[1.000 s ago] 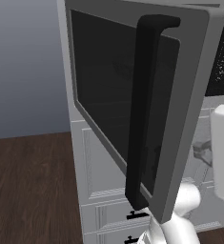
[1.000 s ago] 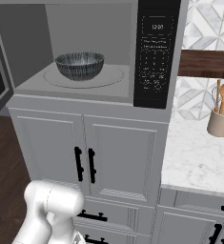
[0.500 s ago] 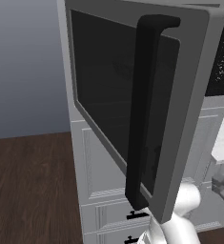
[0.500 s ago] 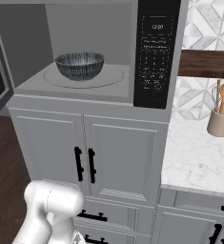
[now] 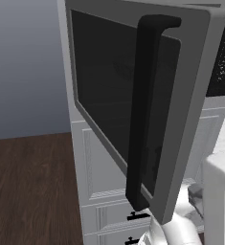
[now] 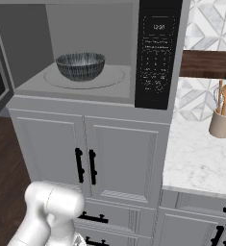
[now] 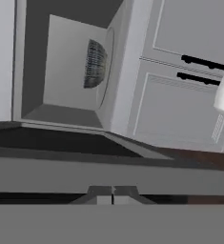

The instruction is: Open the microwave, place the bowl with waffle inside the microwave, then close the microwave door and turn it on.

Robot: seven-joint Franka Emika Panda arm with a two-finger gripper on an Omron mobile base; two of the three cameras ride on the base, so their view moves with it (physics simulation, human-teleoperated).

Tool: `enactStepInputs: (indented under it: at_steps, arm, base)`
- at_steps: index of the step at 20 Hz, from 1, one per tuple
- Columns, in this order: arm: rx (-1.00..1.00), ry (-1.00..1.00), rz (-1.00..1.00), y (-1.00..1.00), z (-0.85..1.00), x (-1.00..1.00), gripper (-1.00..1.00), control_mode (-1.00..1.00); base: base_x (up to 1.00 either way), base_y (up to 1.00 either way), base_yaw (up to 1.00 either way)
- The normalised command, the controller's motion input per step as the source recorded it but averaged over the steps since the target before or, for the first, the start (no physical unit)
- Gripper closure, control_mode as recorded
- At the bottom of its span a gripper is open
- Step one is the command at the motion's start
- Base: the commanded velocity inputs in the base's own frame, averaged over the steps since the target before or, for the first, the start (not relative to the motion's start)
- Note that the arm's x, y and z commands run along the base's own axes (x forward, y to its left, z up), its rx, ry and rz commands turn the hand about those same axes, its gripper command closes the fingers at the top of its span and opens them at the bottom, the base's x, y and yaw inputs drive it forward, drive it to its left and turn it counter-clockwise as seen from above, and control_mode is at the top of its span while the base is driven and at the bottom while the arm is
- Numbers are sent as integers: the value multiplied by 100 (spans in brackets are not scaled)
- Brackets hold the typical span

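The microwave point(image 6: 157, 53) stands open above the white cabinets. Its door point(image 5: 190, 95) is swung wide to the left, the black bar handle point(image 5: 142, 110) facing the left base camera. On the turntable inside sits the bowl point(image 6: 80, 66), grey-patterned and dark-rimmed. The waffle is hidden below its rim. The hand view is rolled sideways: the bowl point(image 7: 95, 63) lies in the cavity, and the door's edge point(image 7: 108, 176) crosses just ahead of my gripper point(image 7: 112, 196). The fingertips are together, with nothing between them.
White cabinet doors point(image 6: 119, 158) with short black handles sit under the microwave. A marble counter point(image 6: 201, 158) to the right carries a utensil holder point(image 6: 222, 122). Dark wood floor point(image 5: 28, 186) spreads to the left of the open door.
In the left base view my white arm has dropped from mid-right to the lower right corner. The door and the bowl have not moved.
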Motion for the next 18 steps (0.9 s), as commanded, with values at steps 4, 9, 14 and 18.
enactStepInputs:
  at_steps: [4,9,14,18]
  arm:
    - [-9,3,-19,74,-34,97,100,-100]
    - [-21,1,-21,72,-51,89,100,-100]
    - [-19,0,-9,35,-45,13,100,-100]
    - [-14,0,-3,26,-28,-11,100,-100]
  base:
    - [0,0,0]
    - [0,0,0]
    - [0,0,0]
    - [0,0,0]
